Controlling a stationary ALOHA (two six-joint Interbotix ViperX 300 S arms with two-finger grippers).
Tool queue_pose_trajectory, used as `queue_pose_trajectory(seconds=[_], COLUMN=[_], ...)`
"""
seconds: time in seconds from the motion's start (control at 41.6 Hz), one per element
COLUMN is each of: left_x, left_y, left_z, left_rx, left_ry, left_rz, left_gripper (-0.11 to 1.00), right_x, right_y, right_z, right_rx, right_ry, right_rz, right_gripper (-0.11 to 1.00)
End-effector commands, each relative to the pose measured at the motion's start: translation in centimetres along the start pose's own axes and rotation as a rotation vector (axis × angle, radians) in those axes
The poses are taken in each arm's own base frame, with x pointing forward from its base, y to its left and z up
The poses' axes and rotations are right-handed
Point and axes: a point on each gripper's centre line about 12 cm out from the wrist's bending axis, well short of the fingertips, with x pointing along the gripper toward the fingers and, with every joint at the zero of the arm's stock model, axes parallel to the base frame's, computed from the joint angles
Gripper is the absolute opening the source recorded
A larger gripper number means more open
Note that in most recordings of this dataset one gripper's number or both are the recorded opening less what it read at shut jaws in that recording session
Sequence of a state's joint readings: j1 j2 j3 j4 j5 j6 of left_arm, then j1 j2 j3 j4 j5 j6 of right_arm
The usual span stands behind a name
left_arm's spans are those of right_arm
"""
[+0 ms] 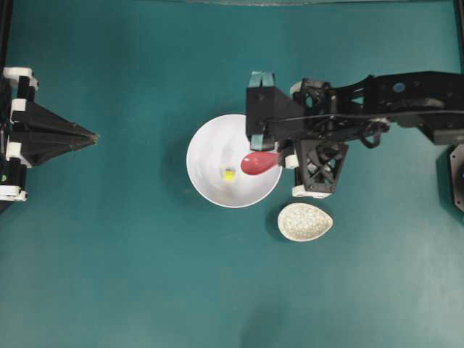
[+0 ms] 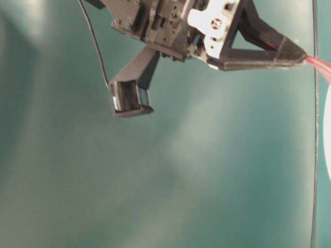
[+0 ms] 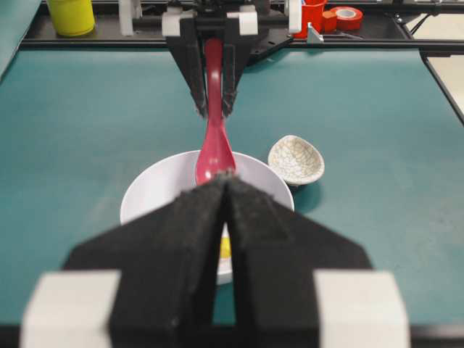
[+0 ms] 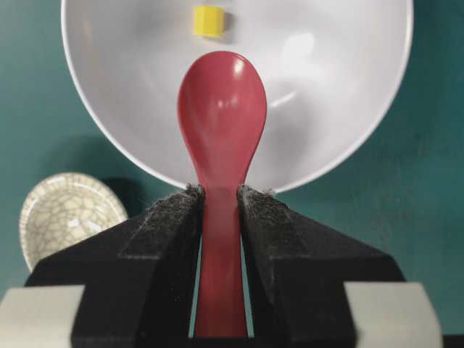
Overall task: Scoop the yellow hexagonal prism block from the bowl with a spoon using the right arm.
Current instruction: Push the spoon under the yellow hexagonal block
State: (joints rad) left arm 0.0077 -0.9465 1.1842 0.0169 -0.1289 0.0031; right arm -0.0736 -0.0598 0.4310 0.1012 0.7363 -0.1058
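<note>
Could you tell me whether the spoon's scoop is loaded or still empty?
Empty: the spoon shows bare red, and the yellow block lies apart in the bowl.

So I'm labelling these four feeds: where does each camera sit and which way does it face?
Overhead: above, facing down; both arms, bowl, spoon.
Table-level: low, close to the right arm's fingers; spoon tip only.
Left wrist: behind the shut left fingers, facing the right arm.
Right wrist: behind the fingers clamping the spoon, facing the block.
Shared: spoon.

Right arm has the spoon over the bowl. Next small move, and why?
Probably dip the glossy pink-red spoon down and forward toward the small yellow block. The right pincer is shut on the handle, the scoop hangs over the large white bowl, and the block lies just past its tip.
</note>
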Motion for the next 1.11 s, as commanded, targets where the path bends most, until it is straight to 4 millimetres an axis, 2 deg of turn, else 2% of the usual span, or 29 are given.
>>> queue_pose_trajectory(seconds=[0.0,0.433,1.082], left_x=[0.2,0.3,0.2], left_y=[0.1,0.5,0.5], left_z=[0.3,0.3,0.2], left_rx=[0.003,-0.001,0.001], left_ry=[-0.011,-0.010,-0.004], left_rz=[0.003,0.023,0.023], left_gripper=[0.00,0.00,0.00], right_x=[-0.4,2.3,3.9], right_y=[0.2,0.1,0.1], right_z=[0.9,0.5,2.8], right_rx=[-0.011,-0.033,-0.041], right_ry=[-0.015,0.065,-0.024], right_rz=[0.002,0.007,-0.002], right_gripper=[0.23,0.23,0.23])
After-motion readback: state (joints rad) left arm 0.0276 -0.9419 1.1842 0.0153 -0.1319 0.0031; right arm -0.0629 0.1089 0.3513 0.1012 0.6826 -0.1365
